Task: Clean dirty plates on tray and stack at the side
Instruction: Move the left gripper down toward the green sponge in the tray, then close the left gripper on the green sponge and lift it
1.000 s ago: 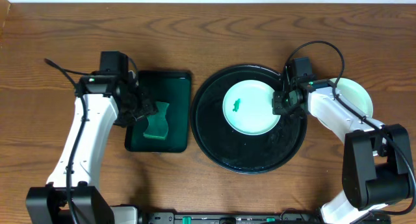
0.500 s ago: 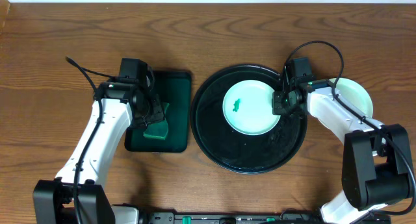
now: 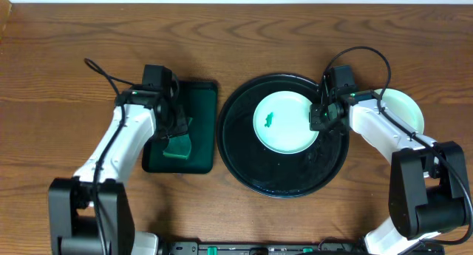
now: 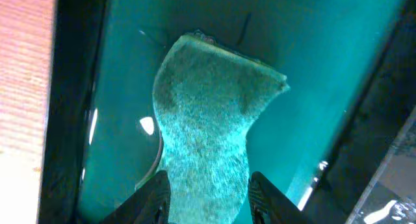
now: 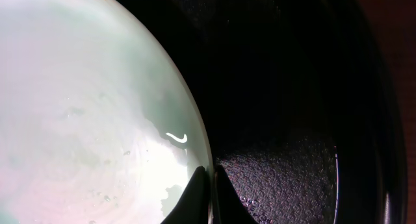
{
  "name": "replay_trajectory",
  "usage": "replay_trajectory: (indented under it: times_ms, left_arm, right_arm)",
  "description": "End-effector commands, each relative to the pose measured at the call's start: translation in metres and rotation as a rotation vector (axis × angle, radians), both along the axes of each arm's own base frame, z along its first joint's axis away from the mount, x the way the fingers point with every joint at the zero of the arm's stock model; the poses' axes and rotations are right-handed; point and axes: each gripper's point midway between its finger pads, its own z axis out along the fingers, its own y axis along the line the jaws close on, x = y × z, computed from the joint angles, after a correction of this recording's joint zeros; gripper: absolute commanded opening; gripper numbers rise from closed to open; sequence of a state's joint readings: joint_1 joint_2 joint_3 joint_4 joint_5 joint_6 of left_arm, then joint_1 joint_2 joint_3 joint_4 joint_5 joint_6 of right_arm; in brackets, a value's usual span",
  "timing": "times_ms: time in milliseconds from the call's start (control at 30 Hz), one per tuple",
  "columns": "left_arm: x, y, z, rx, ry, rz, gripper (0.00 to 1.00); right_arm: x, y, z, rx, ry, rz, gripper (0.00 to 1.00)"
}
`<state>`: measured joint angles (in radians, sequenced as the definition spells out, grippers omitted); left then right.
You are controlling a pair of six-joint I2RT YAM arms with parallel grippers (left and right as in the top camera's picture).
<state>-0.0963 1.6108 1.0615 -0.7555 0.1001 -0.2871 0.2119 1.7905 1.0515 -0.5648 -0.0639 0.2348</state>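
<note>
One dirty plate [image 3: 284,122] lies on the black tray [image 3: 251,162], and we see the right gripper [image 5: 209,178] pinching its rim. The left gripper [image 4: 209,188] hovers just above the green sponge [image 4: 208,113] in the green tray [image 3: 201,100].

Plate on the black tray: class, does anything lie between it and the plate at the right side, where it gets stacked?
Only the tray's raised rim lies between the plate and the side plate. The right pincer, gripping the plate's edge, reaches across that rim.
</note>
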Motion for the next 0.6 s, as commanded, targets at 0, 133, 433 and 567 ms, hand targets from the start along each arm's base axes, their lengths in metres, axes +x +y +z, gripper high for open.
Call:
replay_trajectory:
  times_ms: [0,133,433,567]
  left_arm:
    - [-0.005,0.003,-0.016,0.024,0.046,-0.032,0.40]
    - [-0.007,0.003,-0.024,0.027,0.074,-0.032,0.40]
    - [-0.010,0.000,-0.044,0.024,0.129,-0.102,0.39]
    - [-0.011,0.000,-0.050,0.021,0.142,-0.113,0.39]
  right_arm:
    - [-0.003,0.003,0.002,0.002,0.000,-0.003,0.01]
    - [-0.003,0.003,0.002,0.001,0.000,-0.003,0.01]
    - [-0.003,0.003,0.002,0.001,0.000,-0.003,0.01]
    - [-0.003,0.003,0.002,0.001,0.000,-0.003,0.01]
